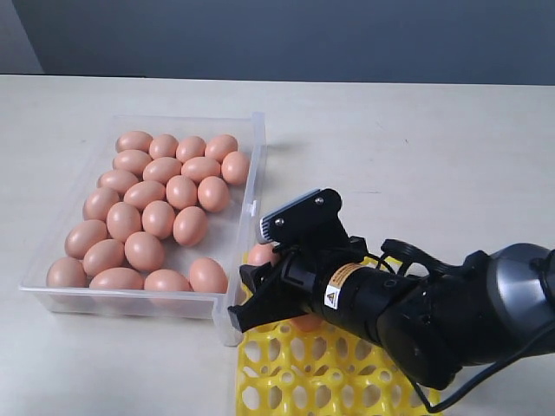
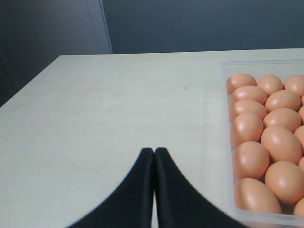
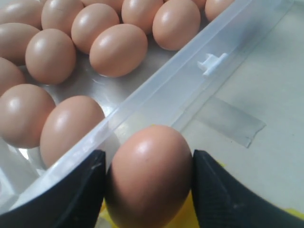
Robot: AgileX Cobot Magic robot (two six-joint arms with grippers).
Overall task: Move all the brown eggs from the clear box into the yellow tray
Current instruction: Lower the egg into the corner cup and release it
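We judge the main risk to be a bad drop. The egg (image 3: 148,175) hangs at the 11 o'clock corner of the yellow tray (image 1: 286,373), just beside the clear box (image 1: 257,165). The arm hides the cups below, so we cannot tell whether one sits under it. Let go over a knob or the rim, it could roll onto the table (image 1: 416,147) or crack. One finger is also close to the box wall, and a sideways move could knock the box and jostle the brown eggs (image 1: 159,218) inside.

The right gripper (image 3: 148,156) clasps this one egg between its pads, one on each side. Most of the rest lie in the box, at about 10 o'clock from it in the exterior view. The left gripper (image 2: 154,151) is closed on nothing, with the box at its 3 o'clock.
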